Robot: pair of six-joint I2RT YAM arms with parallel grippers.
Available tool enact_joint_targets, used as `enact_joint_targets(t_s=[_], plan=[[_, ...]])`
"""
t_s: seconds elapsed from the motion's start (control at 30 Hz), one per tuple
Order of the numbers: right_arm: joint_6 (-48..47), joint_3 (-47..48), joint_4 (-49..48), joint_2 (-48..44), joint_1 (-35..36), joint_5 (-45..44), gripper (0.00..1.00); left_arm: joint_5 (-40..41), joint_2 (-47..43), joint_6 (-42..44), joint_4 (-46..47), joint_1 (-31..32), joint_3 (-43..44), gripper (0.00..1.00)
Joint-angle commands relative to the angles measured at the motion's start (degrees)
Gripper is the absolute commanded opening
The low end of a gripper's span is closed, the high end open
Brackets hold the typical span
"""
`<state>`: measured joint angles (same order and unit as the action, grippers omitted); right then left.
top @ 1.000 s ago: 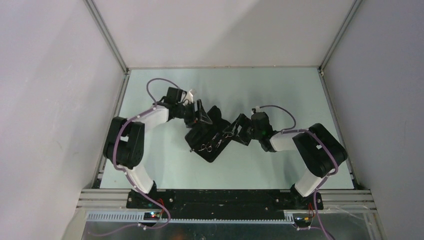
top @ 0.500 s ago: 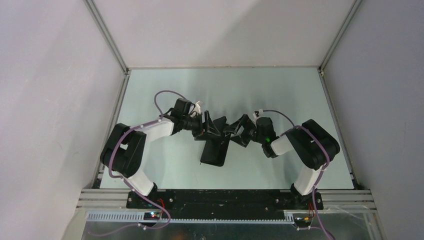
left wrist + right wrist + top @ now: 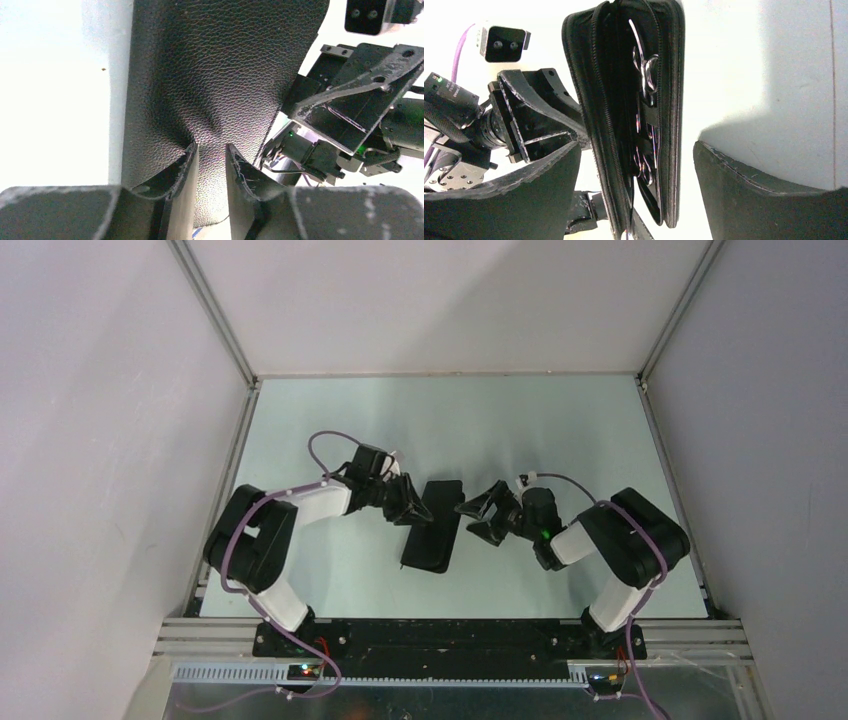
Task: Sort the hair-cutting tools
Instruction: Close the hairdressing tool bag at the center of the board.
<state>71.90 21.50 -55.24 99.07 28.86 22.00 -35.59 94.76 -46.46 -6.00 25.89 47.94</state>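
The black fabric case (image 3: pixel 432 525) lies folded over at mid-table. In the right wrist view I see it edge-on, its halves slightly apart (image 3: pixel 624 115). Silver scissors (image 3: pixel 646 65) are strapped inside, with more ring handles (image 3: pixel 644 167) lower down. I cannot make out the combs. My left gripper (image 3: pixel 410 502) is at the case's left edge, and its jaws (image 3: pixel 212 150) are slightly apart on the leather cover (image 3: pixel 215 75), which puckers at the fingertips. My right gripper (image 3: pixel 480 512) hovers just right of the case, open wide (image 3: pixel 636 150), and touches nothing.
Metal frame rails (image 3: pixel 215 490) border the pale table (image 3: pixel 450 410) on the left, right and back. Plain walls rise behind them. The two arm bases sit on the black bar (image 3: pixel 450 640) at the near edge.
The case lay open with scissors showing; its cover has been folded over. My left jaws have narrowed onto the cover. The right gripper has moved only slightly.
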Motion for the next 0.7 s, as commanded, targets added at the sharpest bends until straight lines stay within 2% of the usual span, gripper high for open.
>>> enact_joint_targets(t_s=[0.0, 0.17, 0.33, 0.43, 0.57, 0.67], plan=[[-2.51, -1.47, 3.25, -3.76, -0.16, -1.34, 0.86, 2.21, 0.71, -1.10, -1.41, 1.33, -0.15, 0.30], [-5.62, -0.46, 8.52, -7.38, 0.26, -2.30, 0.82, 3.60, 1.75, -2.11, -1.84, 2.77, 0.43, 0.29], [-8.47, 2.72, 15.88, -6.72, 1.35, -2.43, 0.77, 4.02, 2.05, -3.37, -1.08, 3.40, 0.62, 0.28], [-8.79, 3.92, 16.19, -4.04, 1.74, -1.32, 0.67, 4.23, 1.74, -3.49, -1.14, 3.46, 0.65, 0.27], [-9.11, 4.48, 16.25, -0.66, 2.24, -0.07, 0.48, 4.58, 0.95, -3.78, -1.38, 3.51, 0.56, 0.28], [-10.07, 4.71, 18.02, 0.29, 2.01, -0.17, 0.32, 4.63, -0.89, -4.21, -1.54, 3.39, 0.32, 0.34]])
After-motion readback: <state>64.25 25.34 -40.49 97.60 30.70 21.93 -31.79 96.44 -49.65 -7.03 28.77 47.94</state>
